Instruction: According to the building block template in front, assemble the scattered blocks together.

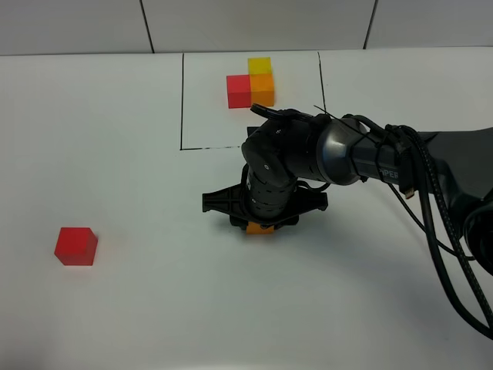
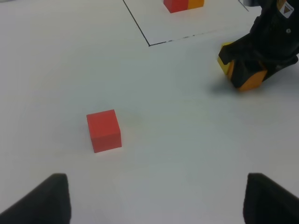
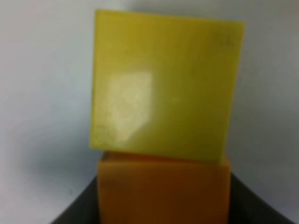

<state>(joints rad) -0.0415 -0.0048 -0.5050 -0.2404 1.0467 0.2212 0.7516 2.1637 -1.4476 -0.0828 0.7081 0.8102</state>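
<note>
The building block template (image 1: 251,82) is a red, orange and yellow cluster inside a black drawn frame at the far middle; its edge shows in the left wrist view (image 2: 183,4). My right gripper (image 1: 262,222) points down at the table's middle, shut on the orange cube (image 1: 260,228), which sits flush against the yellow cube (image 3: 163,88). Both show in the left wrist view, orange (image 2: 254,80) and yellow (image 2: 225,65). The arm hides the yellow cube in the high view. The red cube (image 1: 75,246) lies alone at the left. My left gripper (image 2: 159,200) is open, short of the red cube (image 2: 103,130).
The white table (image 1: 139,154) ends at a wall at the back. The right arm's black cables (image 1: 439,231) hang over the right side. The frame's black line (image 2: 140,28) runs between the red cube and the template.
</note>
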